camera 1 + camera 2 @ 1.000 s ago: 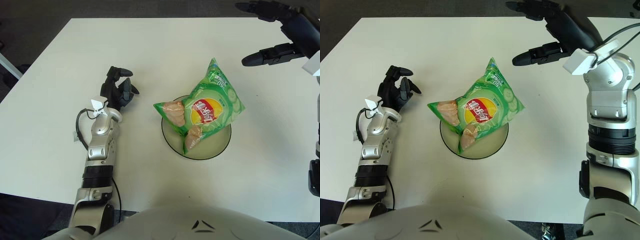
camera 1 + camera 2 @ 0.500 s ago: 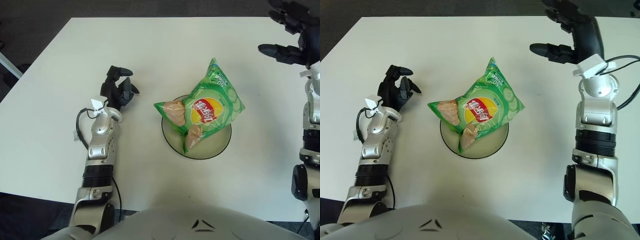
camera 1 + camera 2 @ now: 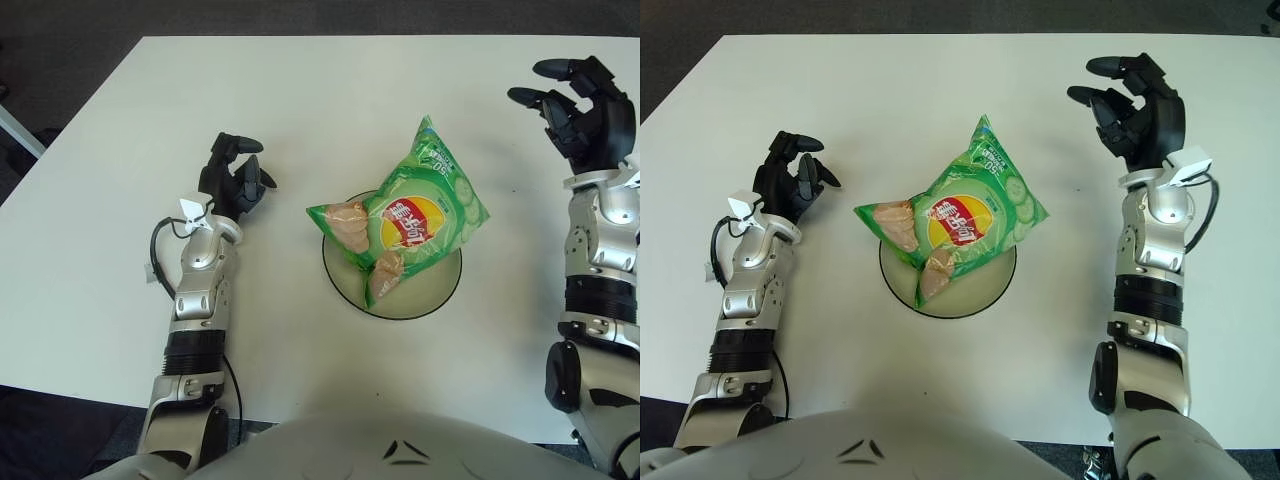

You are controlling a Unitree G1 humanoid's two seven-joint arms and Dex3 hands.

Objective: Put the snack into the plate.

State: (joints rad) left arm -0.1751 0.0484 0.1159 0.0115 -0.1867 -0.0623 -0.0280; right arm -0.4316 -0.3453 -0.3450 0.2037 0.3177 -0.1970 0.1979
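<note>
A green bag of crisps lies across a shallow olive plate near the table's middle, its corners overhanging the rim. My right hand is to the right of the bag and well apart from it, fingers loosely spread around nothing. My left hand shows left of the plate, fingers relaxed and holding nothing.
The white table stretches around the plate on all sides. Dark floor shows beyond its far and left edges. A thin black cable loops beside my left forearm.
My right arm has drawn back from high above the table's far right and lowered to the right of the bag. The bag, the plate and my left hand have not moved.
</note>
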